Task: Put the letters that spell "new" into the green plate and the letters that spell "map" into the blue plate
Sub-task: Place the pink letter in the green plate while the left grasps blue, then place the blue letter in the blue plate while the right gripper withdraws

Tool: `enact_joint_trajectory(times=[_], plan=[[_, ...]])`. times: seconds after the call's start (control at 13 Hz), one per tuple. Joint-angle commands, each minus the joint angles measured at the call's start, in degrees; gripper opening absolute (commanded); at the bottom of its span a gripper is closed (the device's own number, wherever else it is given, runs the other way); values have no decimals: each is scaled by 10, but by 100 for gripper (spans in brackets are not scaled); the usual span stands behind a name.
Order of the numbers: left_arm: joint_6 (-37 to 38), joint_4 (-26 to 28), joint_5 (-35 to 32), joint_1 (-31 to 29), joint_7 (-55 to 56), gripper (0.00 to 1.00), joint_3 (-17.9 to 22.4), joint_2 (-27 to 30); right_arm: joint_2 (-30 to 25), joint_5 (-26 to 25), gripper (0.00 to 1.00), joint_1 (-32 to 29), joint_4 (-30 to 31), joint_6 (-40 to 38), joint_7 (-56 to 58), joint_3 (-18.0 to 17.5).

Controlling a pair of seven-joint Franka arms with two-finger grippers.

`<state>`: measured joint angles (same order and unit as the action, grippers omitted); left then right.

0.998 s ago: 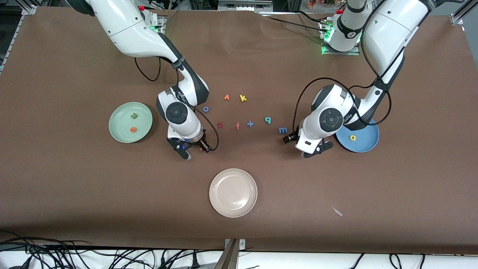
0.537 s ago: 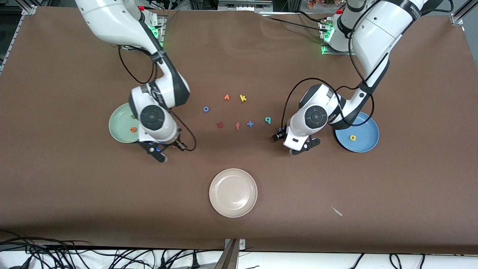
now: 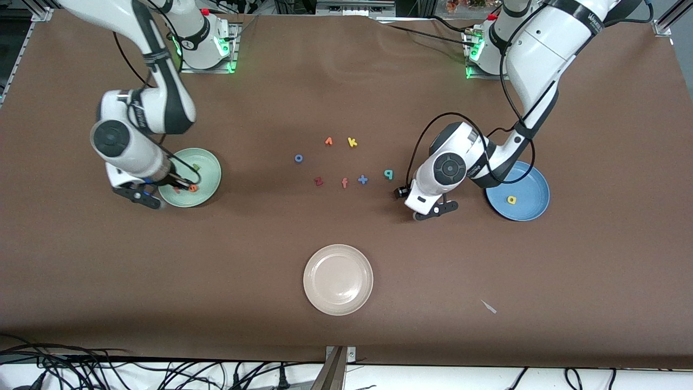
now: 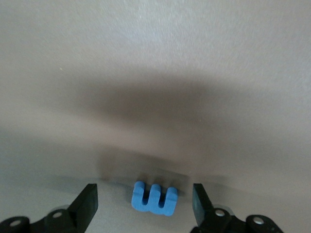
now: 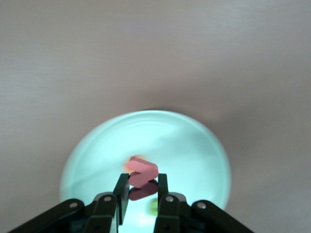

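My right gripper [image 3: 174, 188] is shut on the salmon-red w [image 5: 142, 175] and hangs over the edge of the pale green plate [image 3: 208, 162]. On that plate lie the orange e [image 3: 193, 188] and the green n [image 3: 195, 168]. My left gripper [image 4: 144, 195] is open and low over the table, and the blue m [image 4: 154, 198] lies flat between its fingers, touching neither. In the front view the left hand [image 3: 416, 200] hides the m. The yellow a [image 3: 511, 200] lies in the blue plate [image 3: 533, 187]. The teal p [image 3: 388, 174] lies on the table beside the left hand.
Mid-table lie an orange letter [image 3: 328, 141], a yellow k [image 3: 352, 142], a blue o [image 3: 298, 158], a dark red z [image 3: 318, 181], a salmon f [image 3: 344, 183] and a blue plus [image 3: 362, 179]. A cream plate [image 3: 338, 279] sits nearer the front camera.
My right arm has carried the w from the middle of the table toward the right arm's end, to over the green plate. My left gripper has shifted over the m and its fingers have narrowed a little.
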<state>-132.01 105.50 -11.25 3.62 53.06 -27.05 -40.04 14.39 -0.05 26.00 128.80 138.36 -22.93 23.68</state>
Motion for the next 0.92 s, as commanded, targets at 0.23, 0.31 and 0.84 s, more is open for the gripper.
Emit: enact_joint_trajectory(times=[0.23, 0.31, 0.84], plan=[[3, -1, -13, 5, -7, 58, 3, -8, -53, 40, 100, 5, 57, 4, 57, 20], [3, -1, -13, 5, -7, 52, 3, -8, -68, 39, 100, 5, 49, -14, 58, 19], [10, -6, -13, -6, -28, 20, 2, 0, -68, 38, 100, 1, -118, -219, 248, 35]])
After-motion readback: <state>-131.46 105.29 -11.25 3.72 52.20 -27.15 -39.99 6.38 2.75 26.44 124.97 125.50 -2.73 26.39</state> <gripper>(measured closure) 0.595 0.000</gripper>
